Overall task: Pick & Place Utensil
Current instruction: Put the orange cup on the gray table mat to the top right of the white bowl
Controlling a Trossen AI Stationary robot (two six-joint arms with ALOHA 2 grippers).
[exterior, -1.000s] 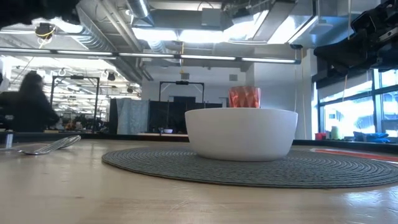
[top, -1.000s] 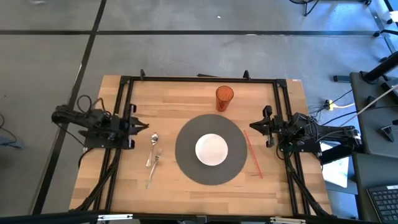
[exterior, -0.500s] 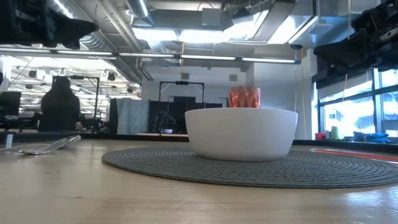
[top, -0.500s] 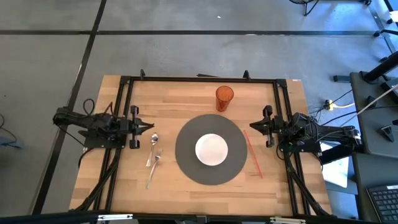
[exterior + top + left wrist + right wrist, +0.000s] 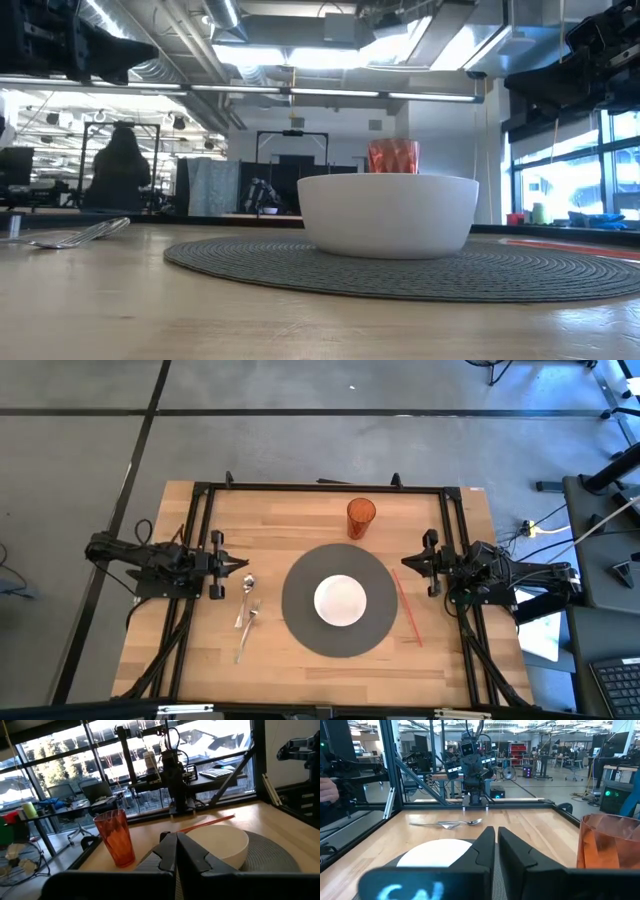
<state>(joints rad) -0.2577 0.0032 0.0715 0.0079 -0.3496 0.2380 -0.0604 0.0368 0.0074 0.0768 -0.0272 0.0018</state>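
High view has the spoon (image 5: 247, 584) and fork (image 5: 248, 623) lying side by side on the bench just beside the clenched, empty left end effector (image 5: 241, 564), so a grab could easily snag both or skid one away, while the right end effector (image 5: 404, 563) waits clenched.

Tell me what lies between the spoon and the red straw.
In the high view, the round grey mat with the white bowl on it lies between the spoon and the straw.
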